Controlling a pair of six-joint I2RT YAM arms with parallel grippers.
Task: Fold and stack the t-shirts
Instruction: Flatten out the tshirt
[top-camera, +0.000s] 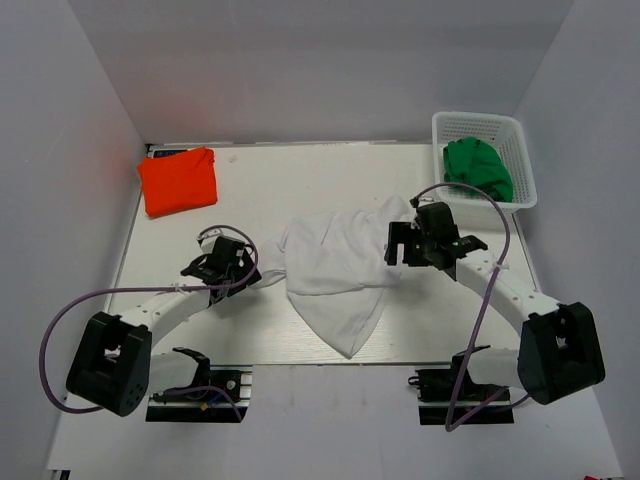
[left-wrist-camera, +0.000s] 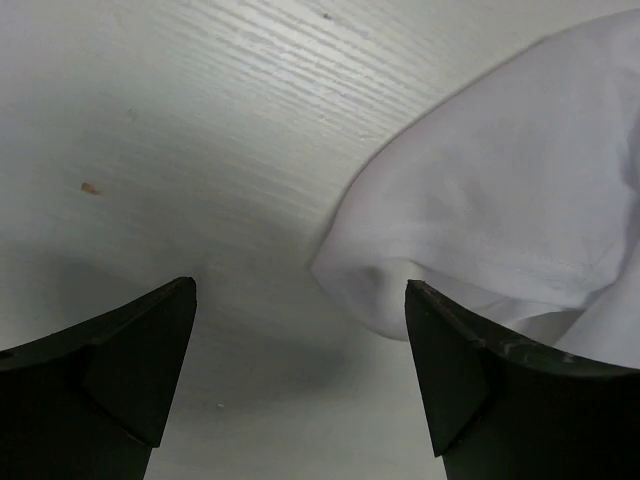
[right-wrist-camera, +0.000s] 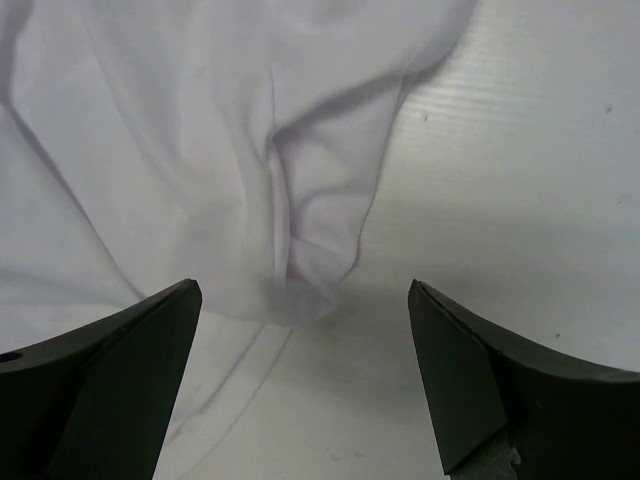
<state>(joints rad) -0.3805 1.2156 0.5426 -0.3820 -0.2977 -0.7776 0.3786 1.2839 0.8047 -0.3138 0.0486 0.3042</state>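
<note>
Two grippers, left (left-wrist-camera: 300, 390) and right (right-wrist-camera: 305, 385), are being held with jaws released beside the rumpled white t-shirt (top-camera: 335, 270) mid-desk; the folded orange t-shirt (top-camera: 180, 180) is lying at the far-left corner, the green t-shirt (top-camera: 478, 168) in the basket (top-camera: 520, 140) far right

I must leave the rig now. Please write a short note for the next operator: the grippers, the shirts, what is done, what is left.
Left gripper: open, empty, at the white t-shirt's left edge.
Right gripper: open, empty, over its right edge.
White t-shirt: mid-table, rumpled, unfolded.
Orange t-shirt: folded, far left corner of the table.
Green t-shirt: bunched in the basket, far right.
Done: orange folded.
Left: fold white and green, stack all three.
</note>
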